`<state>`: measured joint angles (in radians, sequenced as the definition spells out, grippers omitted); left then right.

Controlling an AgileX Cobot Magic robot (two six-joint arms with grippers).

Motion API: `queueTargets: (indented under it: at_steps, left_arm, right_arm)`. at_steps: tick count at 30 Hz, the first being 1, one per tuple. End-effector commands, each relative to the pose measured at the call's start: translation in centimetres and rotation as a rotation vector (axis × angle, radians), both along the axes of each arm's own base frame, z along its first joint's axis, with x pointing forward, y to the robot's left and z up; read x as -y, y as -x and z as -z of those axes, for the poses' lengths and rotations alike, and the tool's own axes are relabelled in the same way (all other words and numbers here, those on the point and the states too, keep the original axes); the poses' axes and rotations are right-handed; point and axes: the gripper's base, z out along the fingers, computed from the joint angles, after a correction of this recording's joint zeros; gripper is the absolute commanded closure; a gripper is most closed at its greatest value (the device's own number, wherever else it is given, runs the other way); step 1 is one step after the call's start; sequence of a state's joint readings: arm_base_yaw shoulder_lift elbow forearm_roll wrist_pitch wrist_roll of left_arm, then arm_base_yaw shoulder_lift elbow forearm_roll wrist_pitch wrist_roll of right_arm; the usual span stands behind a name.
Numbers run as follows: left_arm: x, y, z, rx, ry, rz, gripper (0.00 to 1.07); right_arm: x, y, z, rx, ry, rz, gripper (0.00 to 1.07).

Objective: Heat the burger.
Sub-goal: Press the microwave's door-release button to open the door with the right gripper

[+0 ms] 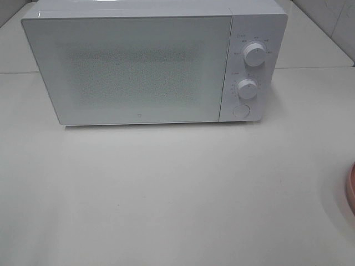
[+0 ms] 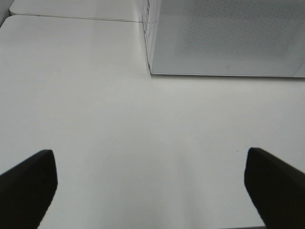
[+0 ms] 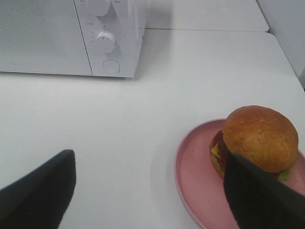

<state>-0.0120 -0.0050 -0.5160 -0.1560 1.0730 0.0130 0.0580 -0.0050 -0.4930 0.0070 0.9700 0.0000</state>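
- Right hand (image 3: 151, 160): fingers spread, nothing between them but counter and the pink plate's left edge.
- Burger (image 3: 259, 138) sits upright on the pink plate (image 3: 193, 176), close ahead of that hand and off toward one finger. That finger overlaps its lower edge; can't tell if they touch.
- Burger is round, so there's no long axis to align; the stack runs vertical.
- Left hand (image 2: 148, 160): spread wide, empty, facing the microwave (image 2: 224, 38). No burger in its view.
- Right hand is the nearer one. I'd shift it sideways to centre the burger in the gap.
- Microwave door (image 1: 127, 66) is shut, ahead of both hands. I reckon it has to open first.
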Motion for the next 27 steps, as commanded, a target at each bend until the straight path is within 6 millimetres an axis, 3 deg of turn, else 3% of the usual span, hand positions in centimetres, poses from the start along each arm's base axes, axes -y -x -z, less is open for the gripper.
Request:
queueTargets:
  at_steps: [1,17,27]
  left_arm:
    - [0.0,0.2,0.0,0.021,-0.001,-0.004,0.07]
    - [0.0,0.2,0.0,0.021,-0.001,-0.004,0.07]
    - [0.0,0.2,0.0,0.021,-0.001,-0.004,0.07]
  right_arm:
    - [0.0,0.4,0.0,0.037,-0.006,-0.005,0.32]
    - [0.0,0.3,0.0,0.033,-0.006,-0.005,0.32]
    - [-0.2,-3.0,-1.2,-0.080,-0.003,-0.005,0.32]
